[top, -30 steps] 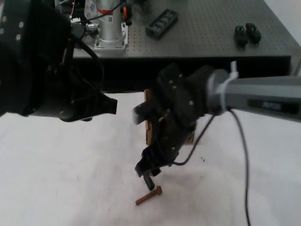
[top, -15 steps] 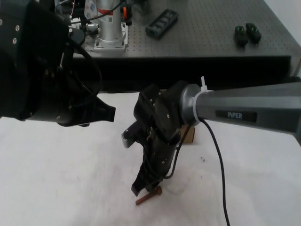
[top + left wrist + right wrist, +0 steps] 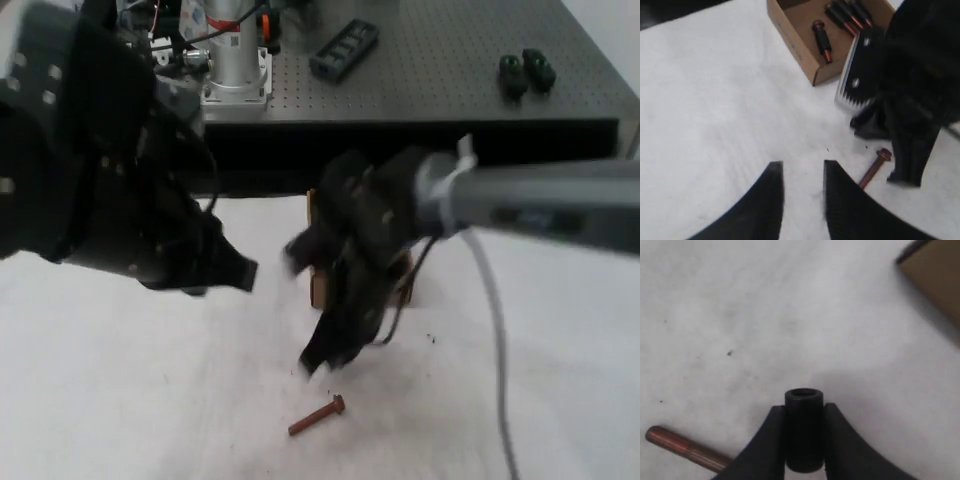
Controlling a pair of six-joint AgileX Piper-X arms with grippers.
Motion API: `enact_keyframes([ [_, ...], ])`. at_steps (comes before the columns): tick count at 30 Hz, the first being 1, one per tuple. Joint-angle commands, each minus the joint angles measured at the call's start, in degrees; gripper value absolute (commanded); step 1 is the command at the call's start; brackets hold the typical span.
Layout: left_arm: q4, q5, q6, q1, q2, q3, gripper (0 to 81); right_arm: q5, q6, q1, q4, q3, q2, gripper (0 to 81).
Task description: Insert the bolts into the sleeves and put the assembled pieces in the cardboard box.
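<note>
Black sleeve (image 3: 804, 440) clenched lengthwise in right gripper (image 3: 804, 410), bore facing the wrist camera; left gripper (image 3: 802, 165) released

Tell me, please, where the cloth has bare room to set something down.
The white cloth lies bare left of the bolt, by the left gripper, and right of the cardboard box. It is crowded between box and bolt, where the right gripper holds the sleeve.
</note>
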Motion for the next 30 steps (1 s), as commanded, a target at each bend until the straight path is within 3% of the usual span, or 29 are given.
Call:
enact_keyframes([
  [1, 0.36, 6.25, 3.12, -0.34, 6.77, -2.20, 30.0, -2.93, 2.49, -5.32, -0.61, 2.61, -8.00, 3.5],
  [4, 0.36, 8.22, 5.15, -2.09, 12.74, -5.23, 36.1, -6.90, 4.29, -11.05, -0.79, 9.18, -16.65, 3.5],
  [8, 0.61, 8.21, 10.71, -6.39, 22.08, -10.65, 35.7, -9.64, 4.65, -17.59, -1.21, 18.68, -28.10, 3.5],
  [13, 5.17, 5.85, 18.69, -11.26, 33.06, -18.44, 35.7, -9.88, 7.14, -22.07, -0.01, 28.61, -39.10, 3.5],
  [18, 12.14, -1.14, 23.79, -13.73, 42.36, -24.99, 35.7, -9.88, 8.73, -23.54, -0.02, 34.81, -45.04, 3.5],
  [30, 16.38, 1.08, 27.01, -13.90, 45.37, -26.48, 35.7, -9.88, 8.97, -23.64, 0.37, 37.33, -48.16, 3.5],
])
